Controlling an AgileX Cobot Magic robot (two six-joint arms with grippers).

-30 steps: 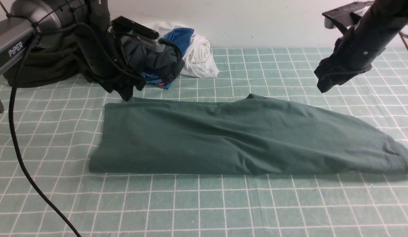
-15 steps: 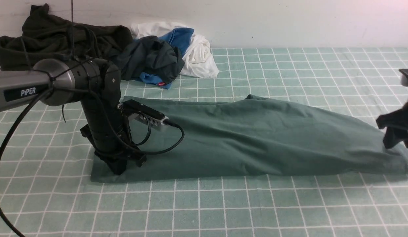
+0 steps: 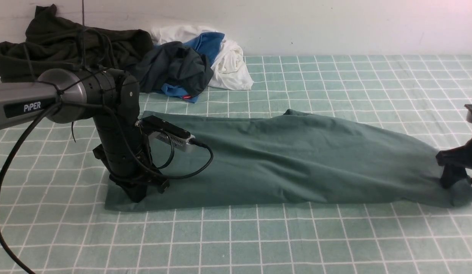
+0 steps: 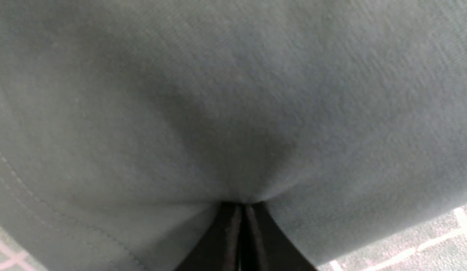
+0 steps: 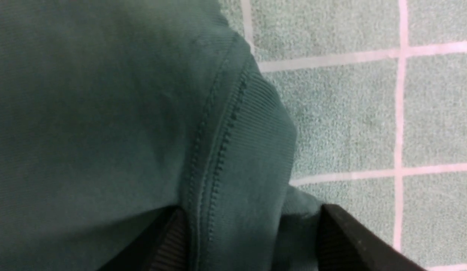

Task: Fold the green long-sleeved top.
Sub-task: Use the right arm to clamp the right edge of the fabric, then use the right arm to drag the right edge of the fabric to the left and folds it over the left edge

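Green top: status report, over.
Left hand shut on top, near corner. Right hand open, straddling cuff. Top flat, in a long strip. Clothes pile at back, apart from it.

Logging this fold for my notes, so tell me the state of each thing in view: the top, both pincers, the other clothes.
green long-sleeved top: folded into a long band, lying flat.
left pincer: shut on the top's left end.
right pincer: open, straddling the top's right end.
dark olive garment: crumpled heap.
dark grey garment: crumpled heap.
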